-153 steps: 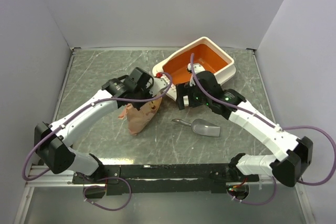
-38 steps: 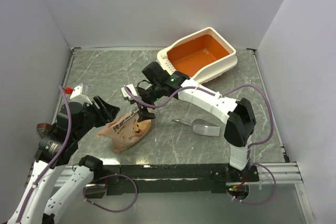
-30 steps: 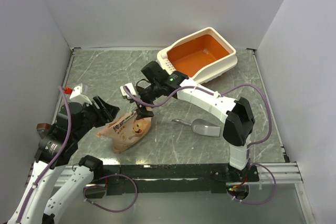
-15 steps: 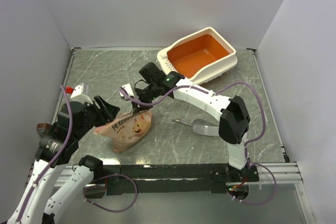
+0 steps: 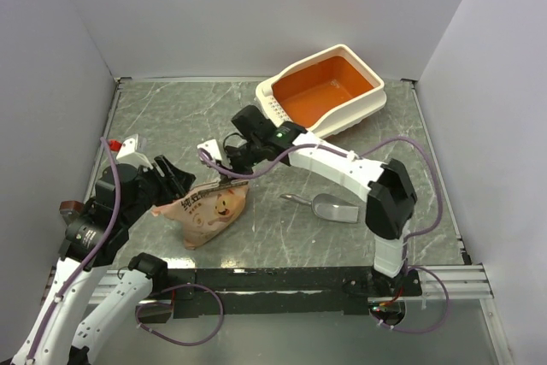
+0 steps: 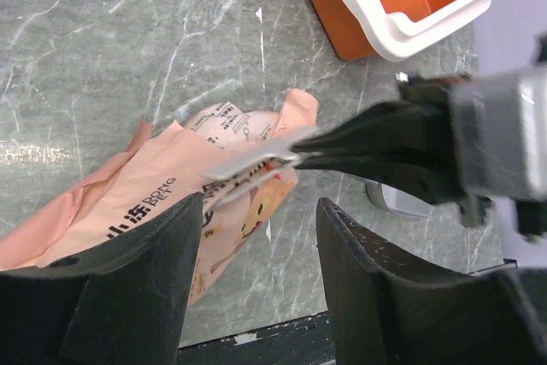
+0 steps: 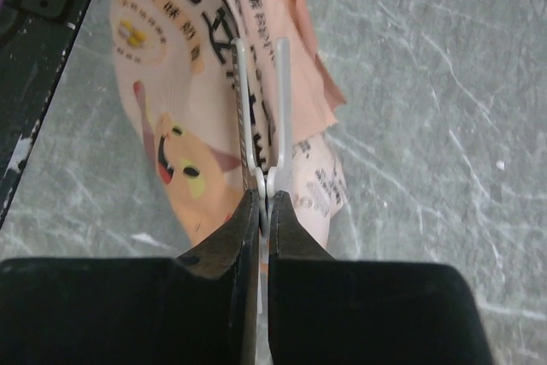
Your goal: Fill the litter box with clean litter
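The litter box, orange inside with a cream rim, stands empty at the back right, and its slotted end shows in the left wrist view. No clean litter shows. A pink-orange paper bag with a cartoon face lies between the arms. My right gripper is shut on the handles of a pale grey clip, whose two arms straddle the bag's top edge. My left gripper stands open at the bag's left end, with table showing between its fingers.
A small grey metal scoop lies on the marble-patterned table to the right of the bag. White walls close in the left, back and right sides. The black rail with the arm bases runs along the near edge.
Over the last second my right gripper went from wide open to shut on the clip. The bag's top shifted slightly left. The left gripper barely moved.
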You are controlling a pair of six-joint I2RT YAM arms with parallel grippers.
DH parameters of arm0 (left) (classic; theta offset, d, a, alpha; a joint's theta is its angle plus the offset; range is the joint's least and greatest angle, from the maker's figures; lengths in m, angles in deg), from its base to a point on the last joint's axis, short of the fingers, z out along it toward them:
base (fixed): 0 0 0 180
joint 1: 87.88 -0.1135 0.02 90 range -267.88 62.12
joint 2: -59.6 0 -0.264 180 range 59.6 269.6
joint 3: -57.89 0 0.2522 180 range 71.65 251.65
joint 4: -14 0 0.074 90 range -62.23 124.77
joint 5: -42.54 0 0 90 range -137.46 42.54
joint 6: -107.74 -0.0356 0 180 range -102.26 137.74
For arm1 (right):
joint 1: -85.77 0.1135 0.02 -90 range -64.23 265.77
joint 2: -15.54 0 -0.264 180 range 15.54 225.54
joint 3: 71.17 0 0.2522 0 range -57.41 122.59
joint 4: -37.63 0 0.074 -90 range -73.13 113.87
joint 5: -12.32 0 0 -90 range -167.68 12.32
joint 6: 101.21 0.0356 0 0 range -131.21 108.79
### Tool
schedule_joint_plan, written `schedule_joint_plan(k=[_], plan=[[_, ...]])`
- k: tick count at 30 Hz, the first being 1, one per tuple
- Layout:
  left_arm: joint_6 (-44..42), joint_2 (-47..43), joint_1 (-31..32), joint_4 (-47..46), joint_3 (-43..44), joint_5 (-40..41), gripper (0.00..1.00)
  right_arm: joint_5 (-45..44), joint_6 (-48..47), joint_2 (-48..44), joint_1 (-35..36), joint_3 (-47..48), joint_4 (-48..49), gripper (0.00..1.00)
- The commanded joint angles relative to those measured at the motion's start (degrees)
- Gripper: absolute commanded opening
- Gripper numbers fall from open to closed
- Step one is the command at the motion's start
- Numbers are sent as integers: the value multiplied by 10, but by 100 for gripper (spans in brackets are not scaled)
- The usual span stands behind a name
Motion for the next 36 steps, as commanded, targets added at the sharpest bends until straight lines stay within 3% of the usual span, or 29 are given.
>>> schedule_joint_plan(k=[1,10,18,24,31,36], plan=[[-10,-1,-1,-16,4,7,61,-27,23,-97,-5,-55,53,0],[-17,7,-1,-38,-1,-2,61,-171,125,-196,-39,-153,94,0],[-26,49,-1,-79,-7,-34,61,-341,316,-230,-182,-216,114,0],[-31,72,-1,-103,-7,-53,61,-483,378,-244,-242,-276,129,0],[-44,87,-1,-108,2,-65,61,-497,462,-336,-316,-394,196,0],[-51,95,-1,-116,0,-73,61,-517,491,-376,-318,-432,192,0]])
